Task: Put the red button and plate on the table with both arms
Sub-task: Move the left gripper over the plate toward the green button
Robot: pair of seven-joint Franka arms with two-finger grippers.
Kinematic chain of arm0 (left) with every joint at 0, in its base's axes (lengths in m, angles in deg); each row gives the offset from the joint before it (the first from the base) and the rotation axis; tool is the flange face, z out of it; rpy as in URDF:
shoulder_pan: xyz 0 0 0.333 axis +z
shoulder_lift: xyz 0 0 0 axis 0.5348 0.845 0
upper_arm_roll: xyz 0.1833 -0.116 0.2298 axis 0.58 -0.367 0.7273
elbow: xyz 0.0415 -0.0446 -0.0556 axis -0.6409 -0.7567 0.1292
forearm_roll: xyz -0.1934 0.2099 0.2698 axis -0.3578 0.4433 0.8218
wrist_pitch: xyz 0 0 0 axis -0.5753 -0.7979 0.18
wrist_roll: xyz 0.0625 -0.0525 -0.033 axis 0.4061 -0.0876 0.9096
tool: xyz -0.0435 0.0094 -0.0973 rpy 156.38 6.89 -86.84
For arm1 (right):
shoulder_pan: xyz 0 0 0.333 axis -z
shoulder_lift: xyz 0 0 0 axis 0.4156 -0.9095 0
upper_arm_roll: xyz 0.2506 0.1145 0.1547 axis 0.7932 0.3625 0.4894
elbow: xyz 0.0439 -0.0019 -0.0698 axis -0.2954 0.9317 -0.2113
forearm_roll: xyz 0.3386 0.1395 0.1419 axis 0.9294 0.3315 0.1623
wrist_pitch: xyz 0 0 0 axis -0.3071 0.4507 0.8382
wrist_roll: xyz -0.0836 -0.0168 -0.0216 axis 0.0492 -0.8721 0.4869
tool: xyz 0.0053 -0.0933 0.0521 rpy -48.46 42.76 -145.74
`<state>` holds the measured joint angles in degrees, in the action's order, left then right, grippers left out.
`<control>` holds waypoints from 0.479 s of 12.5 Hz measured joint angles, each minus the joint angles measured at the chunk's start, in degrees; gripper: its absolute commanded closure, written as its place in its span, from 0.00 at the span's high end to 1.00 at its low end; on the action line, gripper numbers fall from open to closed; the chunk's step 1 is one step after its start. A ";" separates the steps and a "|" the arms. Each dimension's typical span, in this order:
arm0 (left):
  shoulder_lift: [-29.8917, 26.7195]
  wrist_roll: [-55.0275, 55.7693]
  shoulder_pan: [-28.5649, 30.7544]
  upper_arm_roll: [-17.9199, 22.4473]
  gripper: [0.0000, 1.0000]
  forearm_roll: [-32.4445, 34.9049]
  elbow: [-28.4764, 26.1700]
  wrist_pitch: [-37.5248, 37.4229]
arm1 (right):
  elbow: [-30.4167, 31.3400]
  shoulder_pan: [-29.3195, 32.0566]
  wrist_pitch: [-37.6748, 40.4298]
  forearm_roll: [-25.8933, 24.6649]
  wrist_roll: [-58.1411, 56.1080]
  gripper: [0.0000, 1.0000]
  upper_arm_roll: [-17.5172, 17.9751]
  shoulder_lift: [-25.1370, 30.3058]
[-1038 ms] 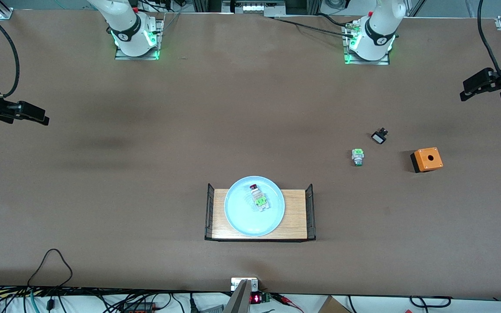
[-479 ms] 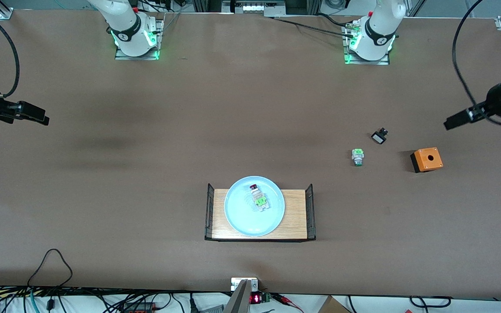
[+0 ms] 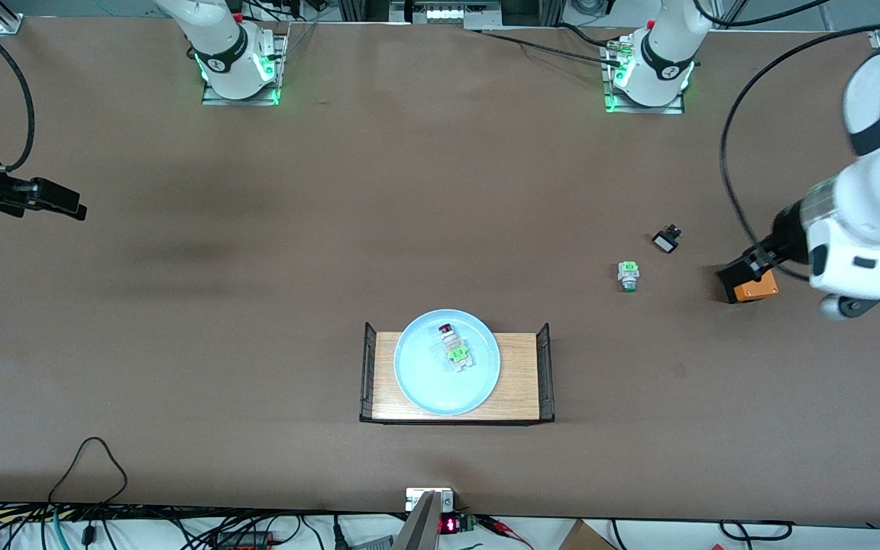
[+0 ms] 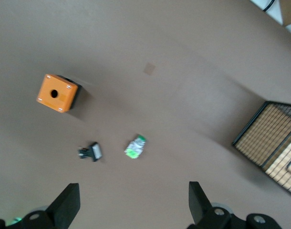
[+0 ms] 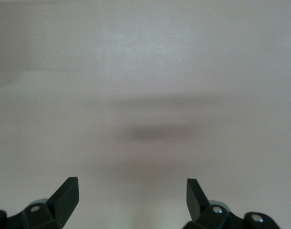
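Brown table (image 3: 257,305): both grippers' fingers (image 4: 69,202) (image 5: 67,193) spread wide, holding nothing.

One pale blue plate (image 3: 448,376) sits at the frame's lower centre on one wooden tray (image 3: 520,378), whose black wire ends number two. Button parts number two: one red button (image 3: 453,347) on the plate, and one green-capped button (image 3: 628,275) right of centre. One small black part (image 3: 667,241) and one orange box (image 3: 753,287) lie at the right. There are two arms and two grippers: the left gripper (image 4: 133,205) and the right gripper (image 5: 131,200).
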<state>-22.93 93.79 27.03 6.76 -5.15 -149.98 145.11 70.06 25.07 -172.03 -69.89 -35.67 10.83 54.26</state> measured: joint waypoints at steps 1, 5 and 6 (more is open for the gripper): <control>1.11 3.89 -1.44 -0.01 1.00 0.00 0.67 1.13 | -0.02 0.00 0.00 0.00 0.00 1.00 0.00 0.02; 7.66 18.81 -6.79 0.04 1.00 0.02 7.35 2.38 | -0.02 0.02 0.00 0.00 0.00 1.00 -0.03 0.01; 9.60 21.65 -7.81 0.07 1.00 0.02 9.38 2.43 | -0.02 0.02 0.00 0.00 0.00 1.00 -0.04 0.01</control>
<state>-13.33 115.44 19.22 6.83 -5.14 -140.60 147.54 70.04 25.09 -172.03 -69.89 -35.67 10.79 54.27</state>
